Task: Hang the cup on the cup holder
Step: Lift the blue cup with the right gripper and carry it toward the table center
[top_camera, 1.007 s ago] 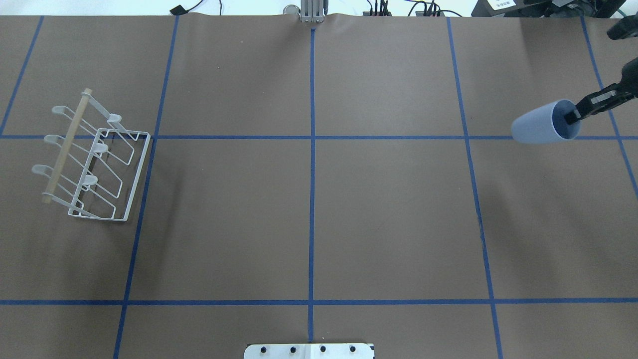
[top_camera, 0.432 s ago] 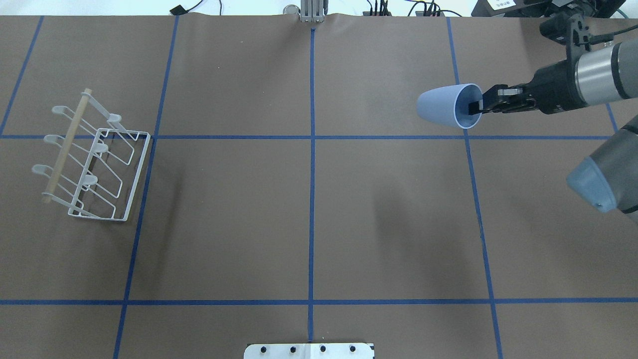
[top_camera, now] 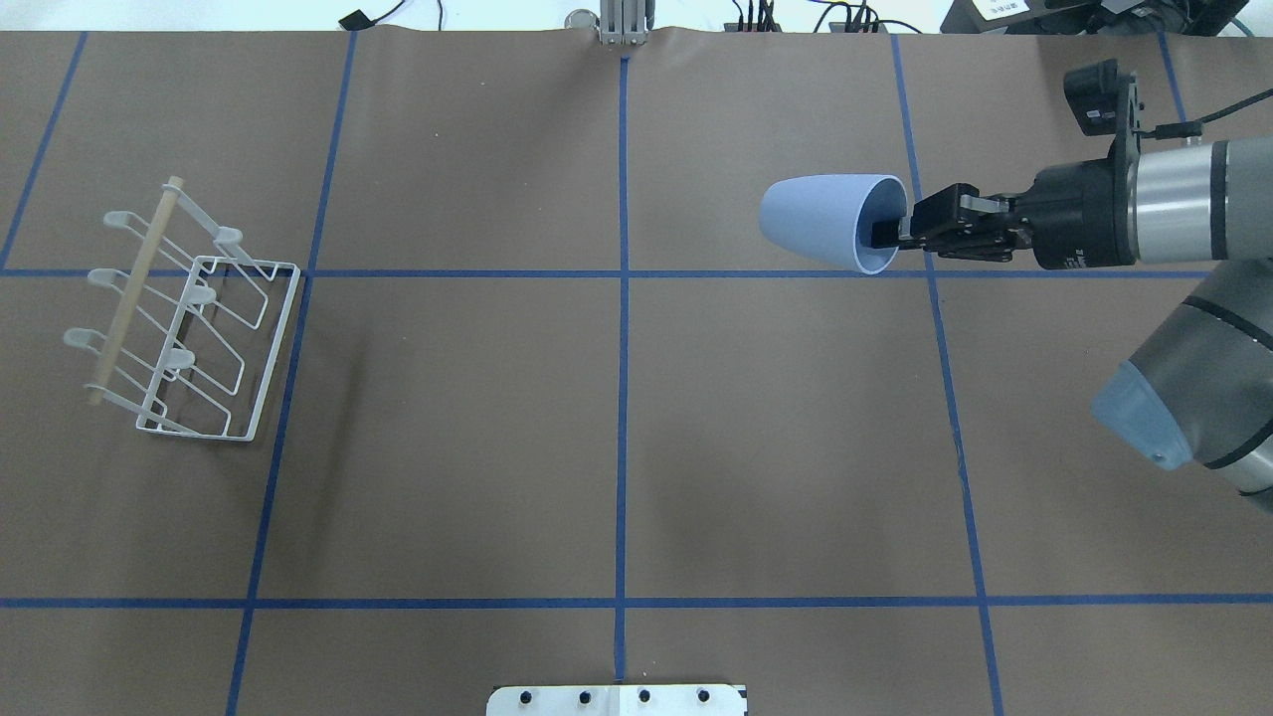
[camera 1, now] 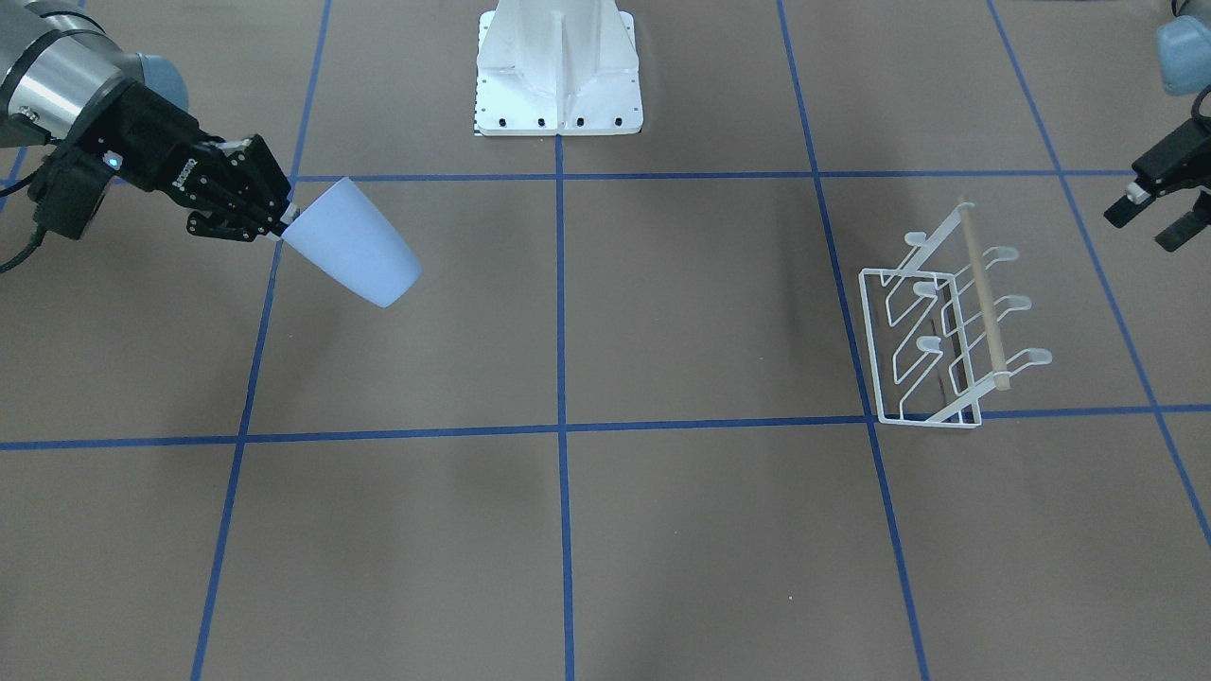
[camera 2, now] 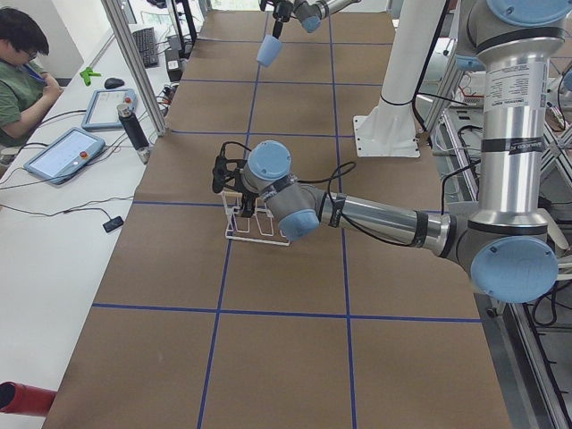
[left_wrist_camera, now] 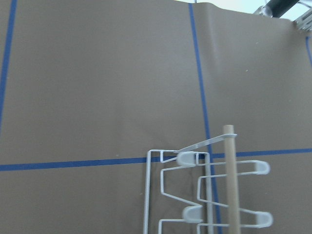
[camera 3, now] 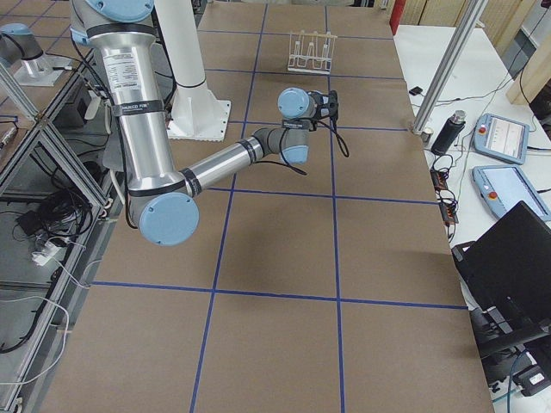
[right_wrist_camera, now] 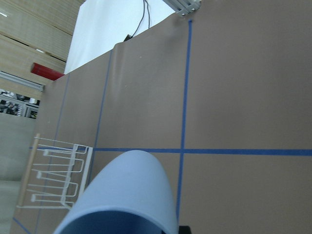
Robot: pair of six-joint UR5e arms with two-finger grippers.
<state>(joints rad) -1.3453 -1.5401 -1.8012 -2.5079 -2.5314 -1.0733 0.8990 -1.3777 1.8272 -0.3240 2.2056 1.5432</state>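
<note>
**Brown surface (top_camera: 448,447) is lying wide between cup (top_camera: 816,221) and rack (top_camera: 189,318)**

Blue tape lines (top_camera: 623,398) are dividing the paper into squares. The right tool (top_camera: 892,232) is pinching the cup's wall at the rim, with 1 finger inside the mouth and 1 outside. It is holding the cup on its side, off the surface, right of the centre line in the overhead view. The cup's rounded base is pointing toward the rack, and its mouth is facing back at the wrist.

The rack is standing on its base well apart from the cup, at the robot's far left. Its 6 prongs (top_camera: 229,236) are rising in 2 rows of 3, either side of a wooden rod (top_camera: 134,288). The left tool (camera 1: 1152,218) is hovering near the rack, its fingers apart and nothing between them.

Several things are looking risky from here:

- **Grip:** the hold is taking only a thin strip of rim while the whole cup is hanging out beyond it. A quick swing across could be making the cup swivel or slip free.
- **Orientation:** the mouth is pointing away from the prongs, so the wrist is probably needing a large turn. That turn is likely loading the pinch most.
- **Finger in the mouth:** the inside finger may be meeting a prong as the cup goes over it.
- **Rack:** it is looking light and unfixed, so a sideways nudge could be sliding or tipping it.
- **Left arm:** it is sitting close to the approach path, so the 2 arms may be crowding each other.
</note>
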